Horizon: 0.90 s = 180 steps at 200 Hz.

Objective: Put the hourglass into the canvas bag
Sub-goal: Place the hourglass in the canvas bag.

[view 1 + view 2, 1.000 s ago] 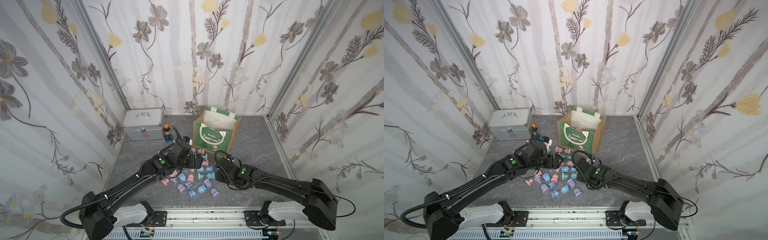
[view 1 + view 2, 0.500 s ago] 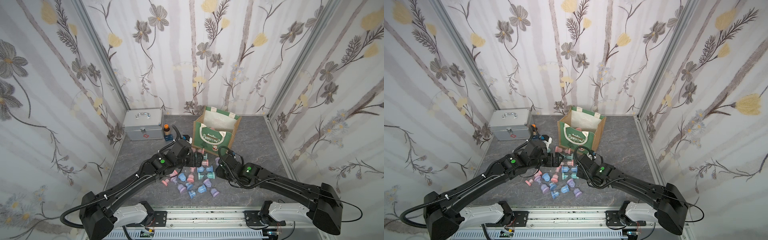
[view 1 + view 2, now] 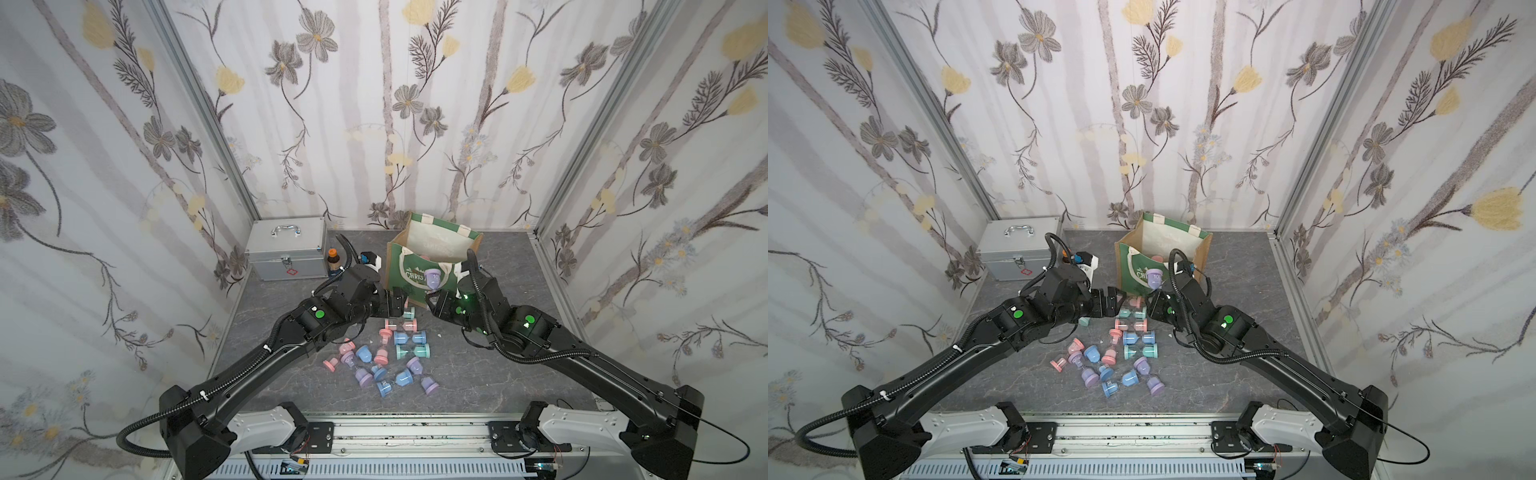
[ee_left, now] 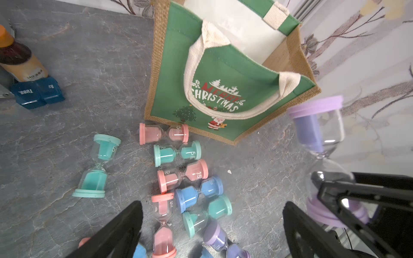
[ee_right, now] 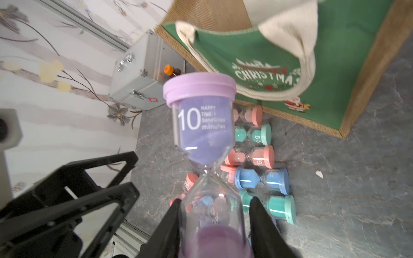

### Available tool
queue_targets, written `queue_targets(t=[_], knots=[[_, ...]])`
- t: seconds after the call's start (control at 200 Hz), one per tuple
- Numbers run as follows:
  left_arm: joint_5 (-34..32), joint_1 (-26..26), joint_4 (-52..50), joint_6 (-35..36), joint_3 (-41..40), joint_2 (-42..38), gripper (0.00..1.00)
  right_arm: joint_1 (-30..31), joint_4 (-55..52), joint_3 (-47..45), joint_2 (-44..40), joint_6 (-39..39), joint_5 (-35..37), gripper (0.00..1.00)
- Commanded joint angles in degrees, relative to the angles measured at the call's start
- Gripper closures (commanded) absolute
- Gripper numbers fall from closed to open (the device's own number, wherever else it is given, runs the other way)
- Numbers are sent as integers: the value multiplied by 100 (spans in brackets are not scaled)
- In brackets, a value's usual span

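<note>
My right gripper [image 3: 436,296] [image 3: 1153,296] [image 5: 214,207] is shut on the lower bulb of a purple hourglass [image 3: 433,279] [image 3: 1154,278] [image 5: 204,125] [image 4: 321,138] marked "10 minutes". It holds it upright above the table, just before the green front of the canvas bag [image 3: 409,272] [image 3: 1133,270] [image 4: 223,67] [image 5: 335,44]. The bag stands open with cream lining and white handles. My left gripper [image 3: 397,305] [image 3: 1115,300] [image 4: 212,204] is open and holds nothing. It hovers over several pink, teal, blue and purple hourglasses [image 3: 390,353] [image 3: 1117,357] lying on the table.
A silver metal case [image 3: 291,249] [image 3: 1017,249] stands at the back left. Beside it are a brown bottle [image 3: 332,259] [image 4: 17,60] with an orange cap and a blue pill box [image 4: 35,91]. Flowered walls close in three sides.
My right gripper has lifted the purple hourglass and carried it toward the bag's front. The left gripper has stayed open and has hardly moved.
</note>
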Motion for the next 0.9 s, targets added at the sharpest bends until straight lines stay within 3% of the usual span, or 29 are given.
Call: queue_targets(t=[0.0,0.25,0.41,0.894], knots=[[-159,134,213,110,209,74,0,-259,424,510,248,-581,-95,82],[-21,439,398,166,558,316,0,-1036,433,1795,1296,-1277,119,83],[150,529,544,131,661,686,0,-1475,480,2330,2051,-1494,-127,83],[307,634,763,-1,854,1406,0,-1975,203,3192,3522,-1898,-542,82]])
